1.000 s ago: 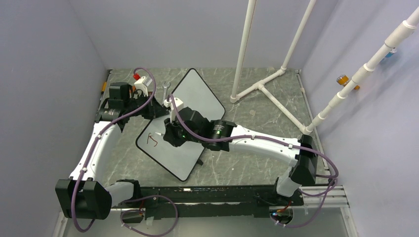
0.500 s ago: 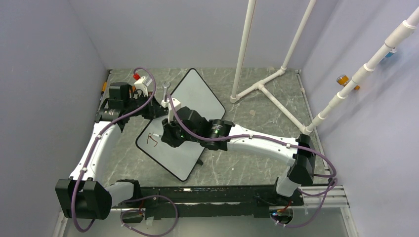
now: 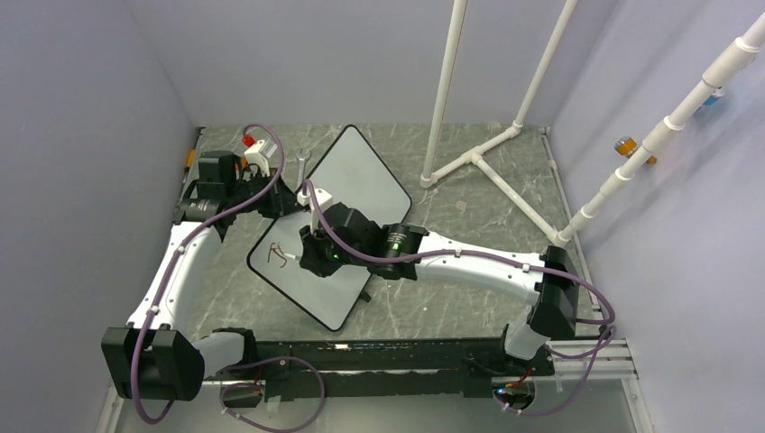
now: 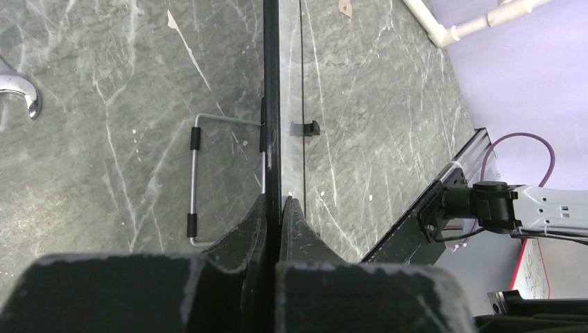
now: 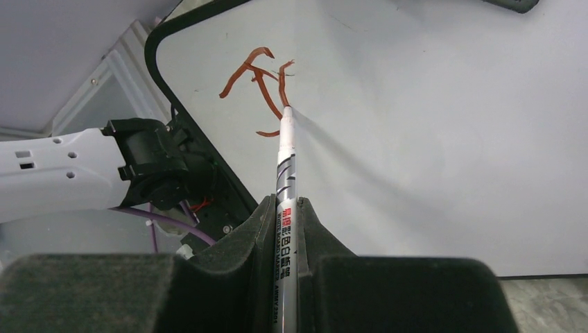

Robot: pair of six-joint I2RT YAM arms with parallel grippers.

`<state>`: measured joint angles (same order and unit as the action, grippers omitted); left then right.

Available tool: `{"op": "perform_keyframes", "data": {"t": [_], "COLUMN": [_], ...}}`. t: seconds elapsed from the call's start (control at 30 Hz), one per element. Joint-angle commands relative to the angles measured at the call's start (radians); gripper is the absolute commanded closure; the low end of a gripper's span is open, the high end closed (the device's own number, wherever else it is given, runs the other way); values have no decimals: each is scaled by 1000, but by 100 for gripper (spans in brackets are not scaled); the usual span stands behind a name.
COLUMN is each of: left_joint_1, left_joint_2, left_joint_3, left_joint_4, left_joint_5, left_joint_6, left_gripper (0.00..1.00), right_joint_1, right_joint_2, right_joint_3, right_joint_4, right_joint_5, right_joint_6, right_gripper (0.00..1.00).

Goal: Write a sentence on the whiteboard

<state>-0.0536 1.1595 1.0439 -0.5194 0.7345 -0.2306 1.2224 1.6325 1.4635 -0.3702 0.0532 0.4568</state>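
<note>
The whiteboard (image 3: pixel 361 176) lies slanted across the table's middle. My left gripper (image 3: pixel 287 203) is shut on its far-left edge. The left wrist view shows the dark rim (image 4: pixel 272 83) edge-on, pinched between the left gripper's (image 4: pixel 281 201) jaws. My right gripper (image 3: pixel 307 254) hovers over the board's left corner, shut on a silver marker (image 5: pixel 286 166). The marker's tip touches the board (image 5: pixel 430 139) within the sentence (image 5: pixel 260 76), which is a few reddish-brown strokes, also visible from above (image 3: pixel 280 255).
A white pipe frame (image 3: pixel 478 153) stands at the back right on the marble table. A chrome tool (image 4: pixel 17 97) lies left of the board. The board's wire stand (image 4: pixel 194 180) and a black foot (image 4: pixel 305 127) show underneath. Grey walls close in left and right.
My right gripper has shifted slightly toward the near edge with the marker, and the reddish strokes on the board have grown. The left gripper has stayed clamped on the board's edge.
</note>
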Motion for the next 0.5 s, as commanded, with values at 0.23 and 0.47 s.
{"op": "perform_keyframes", "data": {"t": [0.23, 0.47], "left_joint_1": [-3, -3], "left_joint_2": [-36, -35], "left_joint_3": [-4, -4], "left_joint_4": [117, 117], "left_joint_5": [-78, -74], "left_joint_6": [152, 151], "left_gripper": [100, 100], "right_joint_1": [-5, -3], "right_joint_2": [27, 58], "right_joint_3": [104, 174], "right_joint_4": [-64, -72], "right_joint_5": [87, 68], "right_joint_6": [-20, -32], "right_gripper": [100, 100]}}
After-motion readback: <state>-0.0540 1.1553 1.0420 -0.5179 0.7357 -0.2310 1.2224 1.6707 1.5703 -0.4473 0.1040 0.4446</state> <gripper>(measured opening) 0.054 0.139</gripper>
